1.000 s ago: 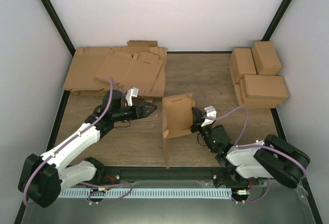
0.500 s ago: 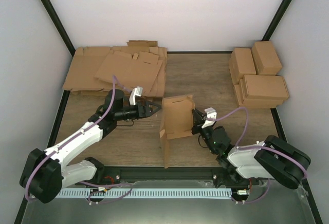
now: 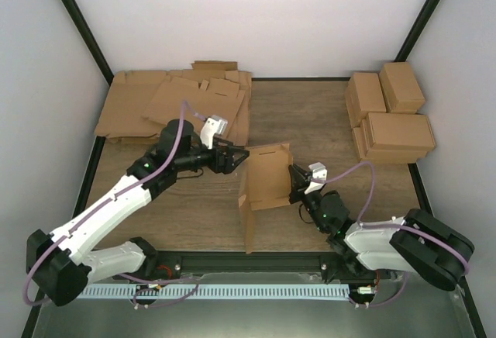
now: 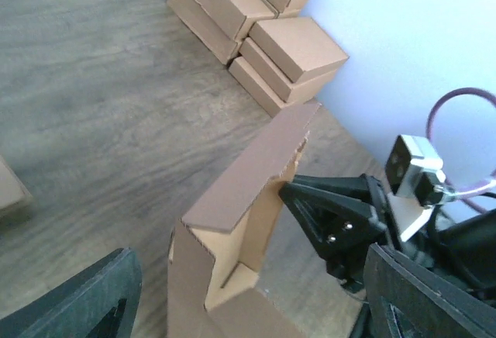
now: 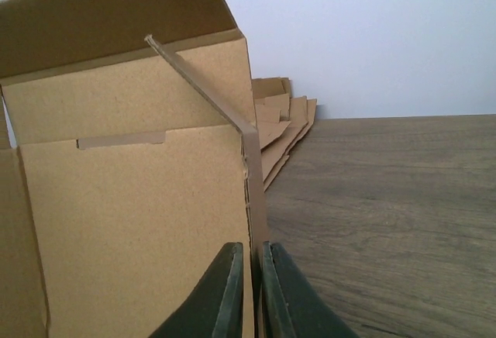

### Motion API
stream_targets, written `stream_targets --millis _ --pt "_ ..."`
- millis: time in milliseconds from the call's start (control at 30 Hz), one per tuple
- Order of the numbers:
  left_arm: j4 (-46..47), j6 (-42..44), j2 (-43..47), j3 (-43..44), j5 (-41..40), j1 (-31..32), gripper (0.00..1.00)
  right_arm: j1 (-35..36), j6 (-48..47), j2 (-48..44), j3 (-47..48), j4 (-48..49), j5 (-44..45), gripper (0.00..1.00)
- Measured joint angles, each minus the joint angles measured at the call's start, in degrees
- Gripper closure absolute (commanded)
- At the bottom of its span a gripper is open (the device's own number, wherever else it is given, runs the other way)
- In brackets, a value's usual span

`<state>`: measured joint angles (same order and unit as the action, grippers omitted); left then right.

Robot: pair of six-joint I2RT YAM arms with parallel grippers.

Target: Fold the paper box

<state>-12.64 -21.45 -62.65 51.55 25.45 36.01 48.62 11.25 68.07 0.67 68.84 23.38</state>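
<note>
From above, the paper box (image 3: 267, 177) is standing half-folded on the wood-grain bench (image 3: 318, 117), with white walls (image 3: 256, 20) enclosing it. The left hand (image 3: 236, 154) is hovering released at the box's far-left corner.

The left wrist view is showing closed boxes (image 4: 287, 43) stacked beyond the paper box.

In the right wrist view, the right hand (image 5: 249, 291) is grasping the paper box's right wall.

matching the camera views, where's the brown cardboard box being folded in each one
top external: plain brown cardboard mailer box at centre
left wrist: box bottom centre, wall edge-on
right wrist: box fills the left half
shared landmark: black right end effector pinching its side wall
</note>
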Motion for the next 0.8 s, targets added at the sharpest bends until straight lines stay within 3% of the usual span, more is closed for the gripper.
stream_targets --millis 133,233,467,633,800 --pt "-4.48 4.39 -4.02 5.42 -5.95 3.34 0.19 0.02 0.02 -1.81 0.00 -1.14 -0.20 0.91" --pt "-9.84 4.55 -6.69 9.40 -12.50 8.57 0.11 0.02 0.00 -3.17 0.00 -2.34 -0.22 0.91" --pt "-22.29 -5.68 -3.78 14.23 -28.55 27.54 0.01 0.02 -0.04 -4.94 0.00 -3.89 -0.22 0.91" --pt "-28.92 -14.60 -1.07 14.71 -35.65 33.46 0.01 0.02 -0.02 -4.92 0.00 -4.02 -0.22 0.91" --pt "-31.45 -19.45 -2.19 14.67 -36.70 34.56 0.14 0.07 -0.02 -4.61 0.00 -4.00 -0.35 0.91"
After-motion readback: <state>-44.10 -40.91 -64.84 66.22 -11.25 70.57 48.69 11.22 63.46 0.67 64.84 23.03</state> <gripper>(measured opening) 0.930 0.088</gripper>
